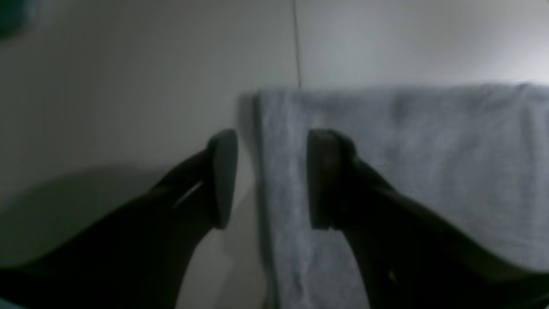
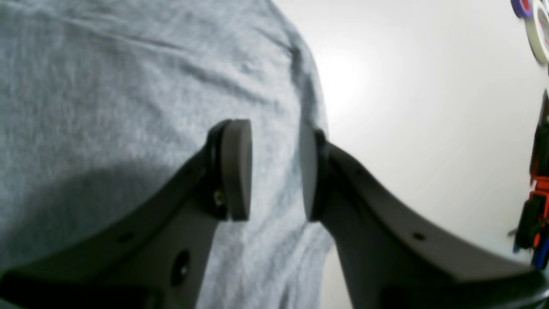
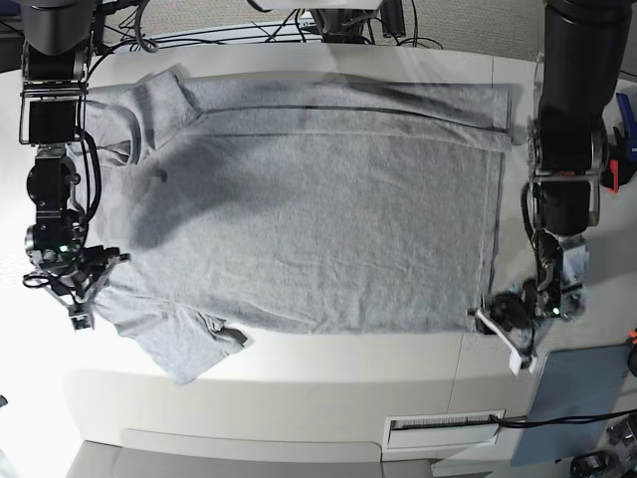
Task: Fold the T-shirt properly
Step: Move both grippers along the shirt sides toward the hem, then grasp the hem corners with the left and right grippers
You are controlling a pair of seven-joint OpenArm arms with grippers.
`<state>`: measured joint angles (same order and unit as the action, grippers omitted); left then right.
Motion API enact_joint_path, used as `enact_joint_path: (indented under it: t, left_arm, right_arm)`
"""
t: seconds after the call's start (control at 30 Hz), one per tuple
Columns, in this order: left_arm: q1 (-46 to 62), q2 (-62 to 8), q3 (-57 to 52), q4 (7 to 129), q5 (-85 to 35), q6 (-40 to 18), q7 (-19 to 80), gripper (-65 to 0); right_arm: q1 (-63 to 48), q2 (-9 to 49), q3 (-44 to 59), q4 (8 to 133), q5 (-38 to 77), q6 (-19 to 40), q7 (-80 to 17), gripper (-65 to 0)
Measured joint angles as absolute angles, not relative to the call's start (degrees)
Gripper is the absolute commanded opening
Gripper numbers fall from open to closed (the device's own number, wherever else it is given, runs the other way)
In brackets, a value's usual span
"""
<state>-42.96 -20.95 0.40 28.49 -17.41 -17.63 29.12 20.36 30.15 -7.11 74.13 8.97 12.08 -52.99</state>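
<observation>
The heather-grey T-shirt point(image 3: 318, 219) lies spread flat on the white table, neck toward the left of the base view and plain side up. My left gripper point(image 1: 272, 178) is open and straddles the shirt's edge point(image 1: 429, 163) near a corner: one finger is over bare table, the other over cloth. In the base view the left gripper point(image 3: 488, 319) sits at the hem's near right corner. My right gripper point(image 2: 274, 169) is open too, well above the cloth point(image 2: 107, 86) just inside its edge. In the base view the right gripper point(image 3: 105, 279) is by the near left sleeve.
Tape rolls point(image 2: 538, 30) and orange-and-black gear point(image 2: 538, 193) lie off to the side of the right gripper. A blue-grey pad point(image 3: 572, 398) lies at the near right of the table, beside a white slotted panel point(image 3: 443, 430). A thin seam point(image 1: 297, 43) crosses the tabletop.
</observation>
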Motion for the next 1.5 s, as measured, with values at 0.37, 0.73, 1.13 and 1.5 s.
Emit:
enact_joint_path:
  t: [0.37, 0.73, 1.13, 1.5]
  left_arm:
    - [-46.2, -20.3, 0.3, 17.5, -14.4, -16.3, 20.1, -37.9]
    - [-46.0, -16.9, 0.3, 17.0, -13.0, -10.4, 19.0, -37.9]
    - [-42.1, -17.5, 0.3, 17.4, -13.3, -17.5, 11.6, -37.9]
    - [-42.1, -16.6, 0.3, 17.4, -13.3, -19.1, 11.5, -39.8]
  right_arm:
    - [20.3, 30.2, -7.2, 74.1, 8.9, 12.1, -47.7, -45.8]
    - [20.3, 30.2, -7.2, 74.1, 8.9, 12.1, -51.8, -45.9]
    - [20.3, 30.2, -7.2, 74.1, 8.9, 12.1, -52.2, -45.8]
    - [20.3, 30.2, -7.2, 74.1, 8.9, 12.0, -52.3, -45.8]
